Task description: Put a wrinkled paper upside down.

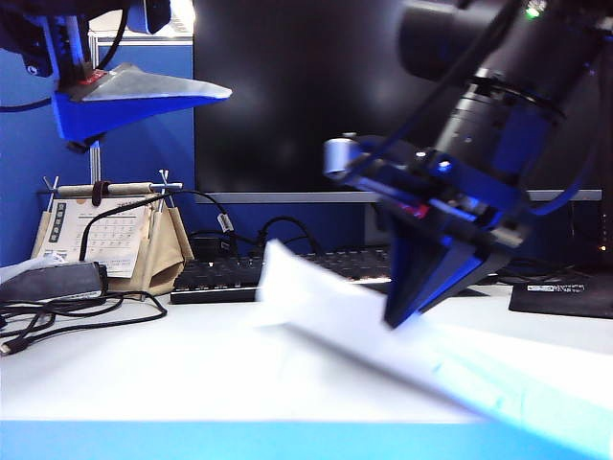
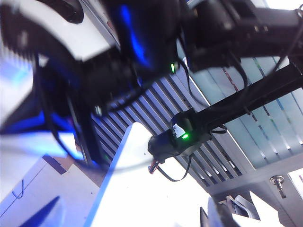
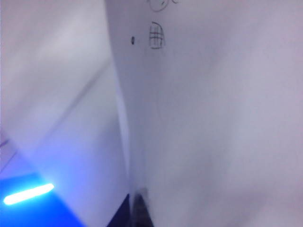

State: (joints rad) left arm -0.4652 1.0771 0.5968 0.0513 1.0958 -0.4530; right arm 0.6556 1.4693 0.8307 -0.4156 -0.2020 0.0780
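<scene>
Nearest me, the table's (image 1: 144, 383) front edge runs as a blue band across the exterior view, with bare white surface behind it on the left. The wrinkled paper (image 1: 383, 335) lies tilted over the centre and right. Its long axis goes from a raised corner at mid-table, pointing up and left, down to the near right corner of the view, where it blurs out.

The right gripper (image 1: 407, 311) comes down from the upper right, fingers together and clamped on the paper along its upper edge. In the right wrist view the sheet (image 3: 213, 118) fills nearly everything; a few small pen marks show on the face towards the camera.

Left gripper (image 1: 144, 96): high at the upper left, well clear of the sheet, fingers apart, holding nothing.

Farther back: loose cables (image 1: 67, 311), a desk calendar (image 1: 105, 235) on a tan stand, a keyboard (image 1: 230, 273), then a dark monitor (image 1: 316, 96). Open room is the left-centre tabletop.
</scene>
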